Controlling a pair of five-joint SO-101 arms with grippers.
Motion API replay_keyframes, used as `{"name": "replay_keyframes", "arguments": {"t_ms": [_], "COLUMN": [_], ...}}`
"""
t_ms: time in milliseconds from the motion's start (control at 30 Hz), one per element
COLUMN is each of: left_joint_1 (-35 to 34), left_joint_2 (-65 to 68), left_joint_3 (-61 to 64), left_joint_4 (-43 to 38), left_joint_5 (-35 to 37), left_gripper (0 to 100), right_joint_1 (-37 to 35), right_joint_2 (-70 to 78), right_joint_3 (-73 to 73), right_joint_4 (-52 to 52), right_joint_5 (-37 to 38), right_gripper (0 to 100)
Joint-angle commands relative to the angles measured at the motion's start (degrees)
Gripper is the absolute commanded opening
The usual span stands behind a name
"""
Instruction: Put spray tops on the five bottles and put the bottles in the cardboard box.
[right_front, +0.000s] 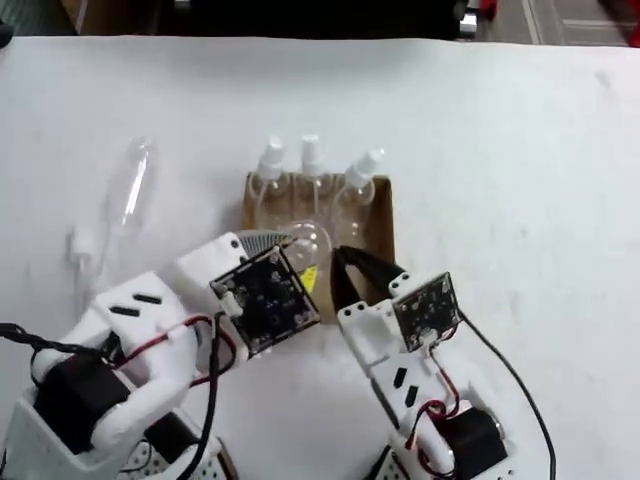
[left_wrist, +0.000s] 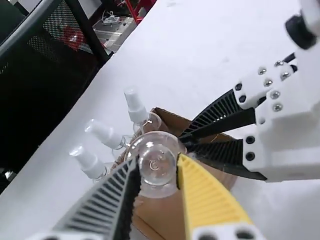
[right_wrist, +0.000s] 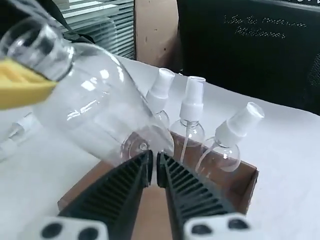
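The table (right_front: 520, 150) is extending well beyond the cardboard box (right_front: 384, 220) on every side. A loose bottle (right_front: 130, 190) is lying well to its left. The left gripper (left_wrist: 157, 165) is pinching an uncapped clear bottle (right_wrist: 95, 110) near the neck, tilted over the box. The right gripper (right_wrist: 153, 161) is sitting empty, fingers almost pressed together, with its tips just beside that bottle's base. Three capped bottles (right_front: 312, 185) are standing along the box's far end.

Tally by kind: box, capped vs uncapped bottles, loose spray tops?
Cardboard box: 1
Capped bottles standing in it: 3
Uncapped bottles: 2, one lying on the table, one held in the left pincer over the box
Loose spray tops: 1
Total: 7
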Motion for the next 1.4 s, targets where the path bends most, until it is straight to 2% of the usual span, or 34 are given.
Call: {"name": "replay_keyframes", "arguments": {"t_ms": [0,133,267,333,400,533,700,867,1233,1367], "left_joint_1": [-4.26,-6.81,-6.99,-7.6,-9.27,-12.0,-12.35,-14.2,-15.52,-15.69], "left_joint_2": [-0.04,0.04,1.63,6.11,13.41,27.65,34.42,40.04,45.93,45.93], "left_joint_3": [0.0,0.09,0.18,-0.44,-3.08,-12.4,-20.13,-21.19,-20.22,-14.42], "left_joint_4": [-2.2,0.62,1.93,1.67,1.67,5.19,8.0,8.79,9.23,5.19], "left_joint_5": [3.6,4.13,4.22,5.01,8.62,11.78,15.3,18.2,19.6,20.48], "left_gripper": [3,3,3,3,3,3,3,3,3,3], "right_joint_1": [4.26,12.62,19.74,22.9,25.8,29.93,32.04,32.31,32.31,32.04], "right_joint_2": [-0.48,-0.48,-0.48,-0.48,-0.48,-0.48,-0.48,-0.48,-0.4,-0.4], "right_joint_3": [-0.7,0.26,6.24,9.23,11.16,12.22,14.59,18.64,18.73,18.81], "right_joint_4": [-0.48,-3.74,-12.35,-17.36,-20.79,-22.29,-25.89,-32.66,-32.57,-32.57], "right_joint_5": [0.18,-0.26,-0.35,-1.14,-5.36,-9.67,-9.67,-9.58,-9.49,-9.49], "right_gripper": [1.6,1.6,1.6,1.6,1.6,1.6,1.6,1.8,1.8,1.8]}}
